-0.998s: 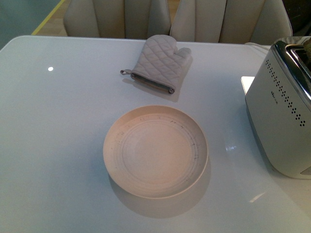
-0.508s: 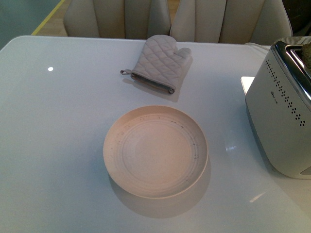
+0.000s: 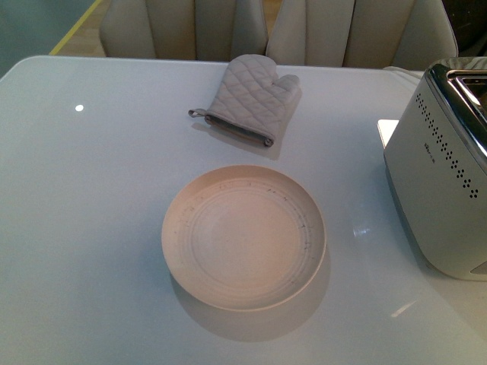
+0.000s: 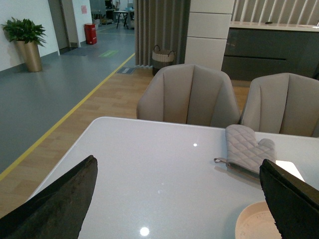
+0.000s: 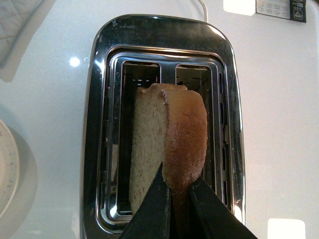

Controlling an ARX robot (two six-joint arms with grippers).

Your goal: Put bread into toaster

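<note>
bread (image 5: pixel 167 139): standing on edge at the toaster (image 5: pixel 99 99) slot mouth, being pinched at the crust by the right gripper (image 5: pixel 178 188), jaws closing narrowly on it. showing only in the right wrist view. left gripper (image 4: pixel 178 164): hanging wide apart, holding nothing, above the table (image 4: pixel 134 144), near plate (image 4: pixel 256 221) and mitt (image 4: pixel 244 149).

One toaster (image 3: pixel 437 175), one slice of bread (image 5: pixel 169 144), one plate (image 3: pixel 243 237), one oven mitt (image 3: pixel 247 99), two chairs (image 4: pixel 188 94), one counter (image 3: pixel 91 190).
</note>
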